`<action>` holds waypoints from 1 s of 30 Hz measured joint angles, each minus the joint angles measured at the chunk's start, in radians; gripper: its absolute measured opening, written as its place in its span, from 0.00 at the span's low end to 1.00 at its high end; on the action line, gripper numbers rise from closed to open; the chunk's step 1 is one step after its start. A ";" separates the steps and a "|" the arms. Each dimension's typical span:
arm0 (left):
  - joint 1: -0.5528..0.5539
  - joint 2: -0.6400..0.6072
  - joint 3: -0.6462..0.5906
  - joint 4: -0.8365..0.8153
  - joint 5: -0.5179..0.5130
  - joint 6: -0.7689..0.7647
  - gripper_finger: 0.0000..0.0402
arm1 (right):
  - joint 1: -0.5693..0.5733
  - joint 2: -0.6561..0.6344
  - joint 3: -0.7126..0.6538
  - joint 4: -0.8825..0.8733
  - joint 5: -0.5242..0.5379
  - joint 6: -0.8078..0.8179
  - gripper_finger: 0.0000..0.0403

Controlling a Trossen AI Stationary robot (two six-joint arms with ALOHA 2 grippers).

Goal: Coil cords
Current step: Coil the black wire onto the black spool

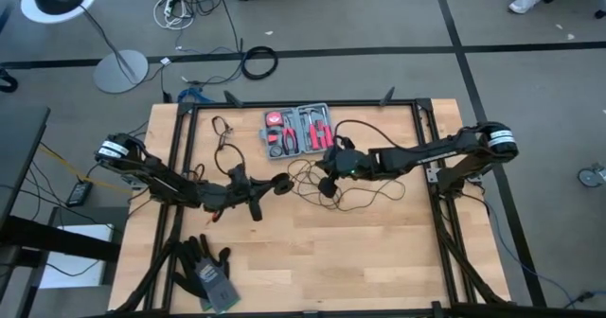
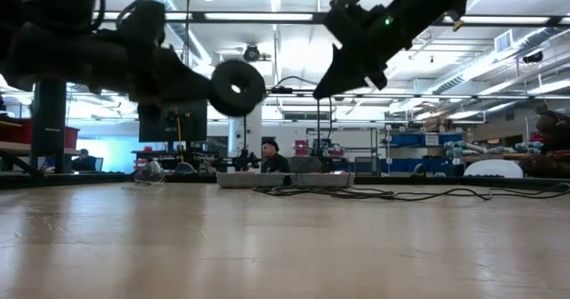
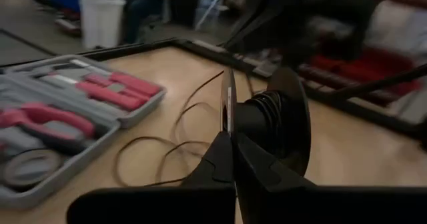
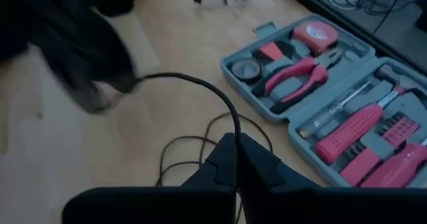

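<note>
Black cord (image 1: 365,197), grey tool kit (image 1: 297,130) with red tools, pale wooden table (image 1: 312,252).

The cord (image 1: 365,197), a very thin black wire, was seen strewn in loose, tangled loops on the wooden tabletop. One strand (image 4: 213,97) was pinched between the closed fingers of the right gripper (image 4: 235,144) and arched away from them. Its black disc-shaped spool (image 3: 277,117), with wire wound at its core, was held upright, off the table, between the closed fingers of the left gripper (image 3: 230,141).
</note>
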 joint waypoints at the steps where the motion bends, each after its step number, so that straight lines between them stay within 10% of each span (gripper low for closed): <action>1: 0.001 0.000 0.014 -0.036 -0.014 -0.001 0.00 | 0.002 -0.002 0.004 -0.002 -0.003 0.000 0.00; 14: 0.059 0.000 0.201 -0.419 -0.096 -0.045 0.00 | 0.046 0.213 0.266 -0.033 -0.102 -0.083 0.00; 30: 0.054 0.000 0.208 -0.218 -0.114 0.034 0.00 | 0.073 0.430 0.329 -0.088 -0.065 -0.053 0.01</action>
